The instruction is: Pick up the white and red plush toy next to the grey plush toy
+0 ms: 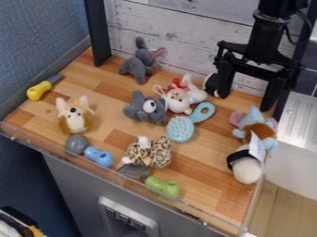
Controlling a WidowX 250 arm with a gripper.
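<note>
Presently the gripper [245,102] is at the counter's [207,180] 2 o'clock, jaws spread, nothing between them; black-and-white plush [212,85] at its 10 o'clock, partly behind one jaw. Risk, as judged: a sideways shift toward 10 o'clock could shove that plush into the wooden backboard [180,32], while a low sweep toward 6 o'clock could topple the blue-and-brown plush [256,126]

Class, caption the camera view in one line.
Jaws apart, a black gripper hangs over a wooden tabletop of plush toys, a blue hairbrush and a green-handled spatula.
</note>
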